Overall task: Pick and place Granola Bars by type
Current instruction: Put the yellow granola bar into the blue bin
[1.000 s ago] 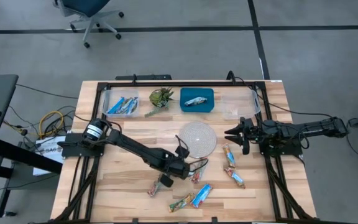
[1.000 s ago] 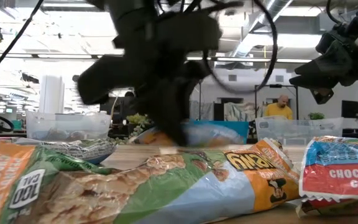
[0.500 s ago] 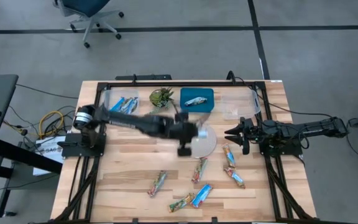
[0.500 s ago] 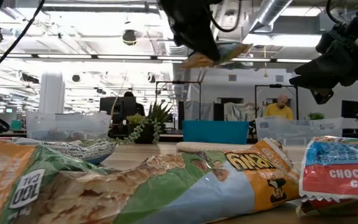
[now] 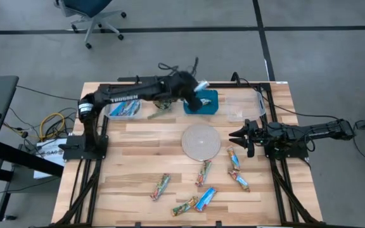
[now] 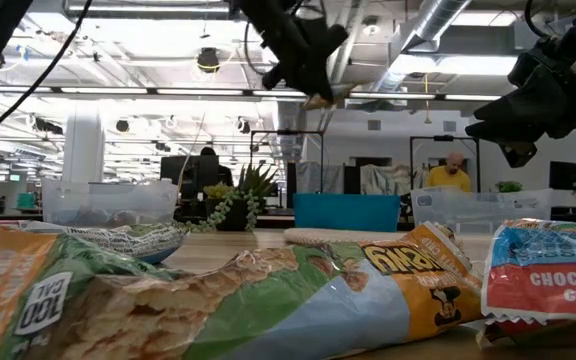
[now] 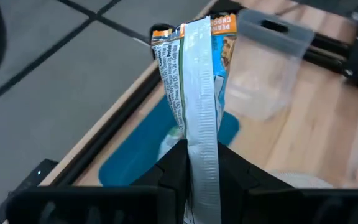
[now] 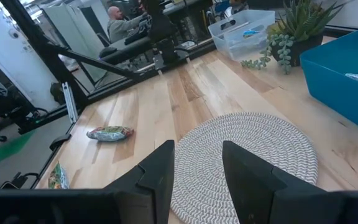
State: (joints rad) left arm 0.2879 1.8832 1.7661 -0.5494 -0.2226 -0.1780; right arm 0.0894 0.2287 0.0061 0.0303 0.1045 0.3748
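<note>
My left gripper [image 5: 195, 92] hangs high over the blue tray [image 5: 209, 107] at the table's far edge, shut on an orange-and-blue granola bar [image 7: 194, 74] whose silver seam side faces the wrist camera. In the low view this bar [image 6: 319, 99] shows under the fingers. One silver bar [image 5: 199, 102] lies in the tray, and blue bars [image 5: 124, 107] lie in the clear left bin. Several more bars lie flat on the near table, such as a blue one [image 5: 206, 198]. My right gripper [image 5: 238, 135] waits open, right of the woven mat [image 5: 201, 140]. My left gripper pinches the orange-and-blue bar between its two fingers [image 7: 173, 167] at one end of the wrapper [image 7: 202, 146]. The rest of the bar sticks out past the fingertips along their line. It is lifted clear, high above the blue tray.
A leafy plant [image 5: 164, 99] stands between the left bin and the tray. An empty-looking clear bin [image 5: 243, 106] sits right of the tray. Bars lie near my right gripper [image 5: 233, 158] and at the near middle [image 5: 160, 187]. A person shows far behind in the room [image 6: 454, 172].
My left gripper has risen from the near middle of the table with the bar in its fingers. It swung over the woven mat toward the far edge and now hangs above the blue tray. My right arm has kept still.
</note>
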